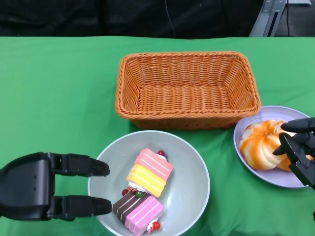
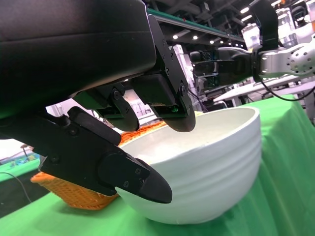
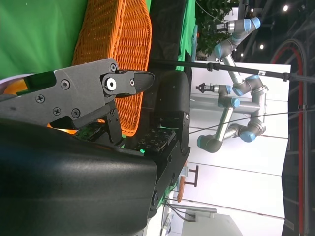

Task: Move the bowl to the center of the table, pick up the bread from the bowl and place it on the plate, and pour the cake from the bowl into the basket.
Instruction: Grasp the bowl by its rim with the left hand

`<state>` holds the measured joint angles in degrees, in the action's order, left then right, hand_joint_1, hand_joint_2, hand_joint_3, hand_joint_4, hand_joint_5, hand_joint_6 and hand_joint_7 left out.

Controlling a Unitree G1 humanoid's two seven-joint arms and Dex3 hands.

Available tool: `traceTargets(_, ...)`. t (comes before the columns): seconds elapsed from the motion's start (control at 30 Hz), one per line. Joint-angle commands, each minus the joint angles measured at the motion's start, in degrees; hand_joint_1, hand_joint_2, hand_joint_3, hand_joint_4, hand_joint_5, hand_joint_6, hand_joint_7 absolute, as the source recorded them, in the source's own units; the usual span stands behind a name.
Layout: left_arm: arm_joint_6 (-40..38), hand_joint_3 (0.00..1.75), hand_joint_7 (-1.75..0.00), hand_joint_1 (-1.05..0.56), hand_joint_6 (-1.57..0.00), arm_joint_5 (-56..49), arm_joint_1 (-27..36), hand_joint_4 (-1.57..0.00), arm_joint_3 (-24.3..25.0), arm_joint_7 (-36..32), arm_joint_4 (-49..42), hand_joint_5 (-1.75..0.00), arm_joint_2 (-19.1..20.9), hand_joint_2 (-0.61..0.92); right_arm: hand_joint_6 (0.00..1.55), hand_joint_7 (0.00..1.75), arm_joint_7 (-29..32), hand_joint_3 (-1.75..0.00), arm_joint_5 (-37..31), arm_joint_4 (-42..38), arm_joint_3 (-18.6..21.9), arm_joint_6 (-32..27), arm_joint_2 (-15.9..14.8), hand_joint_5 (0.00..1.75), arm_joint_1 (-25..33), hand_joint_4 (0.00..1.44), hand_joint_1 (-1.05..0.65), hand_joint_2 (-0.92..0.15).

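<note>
The white bowl (image 1: 192,167) stands on the green cloth in front of the basket, with striped cake pieces (image 1: 150,172) inside it. My left hand (image 1: 49,191) is at the bowl's left rim. In the left wrist view its upper fingers (image 2: 174,110) lie over the rim of the bowl (image 2: 211,162) and a lower finger is in front of the outer wall. The orange-and-white bread (image 1: 261,145) lies on the lilac plate (image 1: 275,112) at the right. My right hand (image 1: 298,147) hovers at the bread's right side with nothing in its fingers.
A wicker basket (image 1: 182,56) stands empty behind the bowl, close to the plate's left edge. Green cloth covers the whole table, with bare cloth at the far left. The right wrist view shows the basket's wall (image 3: 128,44) beside the closed fingers.
</note>
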<state>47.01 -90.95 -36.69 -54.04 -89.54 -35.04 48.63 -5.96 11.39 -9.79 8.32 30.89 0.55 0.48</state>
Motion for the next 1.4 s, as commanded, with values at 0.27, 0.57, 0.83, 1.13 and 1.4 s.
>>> traceTargets(0.27, -2.43, 0.00, -0.02, -0.53, -0.90, 1.00, -0.75, -0.82, -2.98, 2.80, -0.86, -0.13, -2.70, 0.70, 0.69, 1.07, 0.65, -0.24, -0.84, 2.58, 0.26, -0.09, 0.45, 1.51, 1.84, 0.65, -0.17, -0.92)
traceTargets(0.57, -3.52, 0.01, -0.02, -0.51, -0.94, 3.17, 0.34, -0.88, -3.17, 7.52, -0.39, -0.09, -4.18, 0.71, 0.70, 1.07, 0.77, -0.23, -0.79, 3.31, 0.34, 0.16, 0.81, 1.51, 2.12, 0.66, -0.18, -0.92)
traceTargets(0.83, -3.60, 0.01, -0.01, -0.51, -0.94, 5.04, 0.98, -0.90, -2.51, 14.08, 1.88, -0.05, -3.13, 0.74, 0.70, 1.09, 0.51, -0.24, -0.81, 4.23, 0.20, 0.02, 0.70, 1.53, 2.73, 0.65, -0.18, -0.92)
traceTargets(1.13, -3.52, 0.00, -0.02, -0.55, -0.99, 6.35, 1.01, -0.94, -2.33, 16.62, 1.31, -0.03, -2.61, 0.75, 0.69, 1.08, -0.49, -0.25, 0.50, 5.65, 0.18, -1.98, 0.57, 1.54, 3.28, 0.65, -0.17, -0.92)
traceTargets(1.4, -2.52, 0.00, -0.01, -0.51, -1.01, 6.17, 0.32, -0.94, -2.80, 16.65, -0.21, -0.01, -2.33, 0.76, 0.70, 1.06, -0.20, -0.24, 0.04, 5.73, 0.43, -2.13, 0.82, 1.51, 3.36, 0.65, -0.18, -0.92)
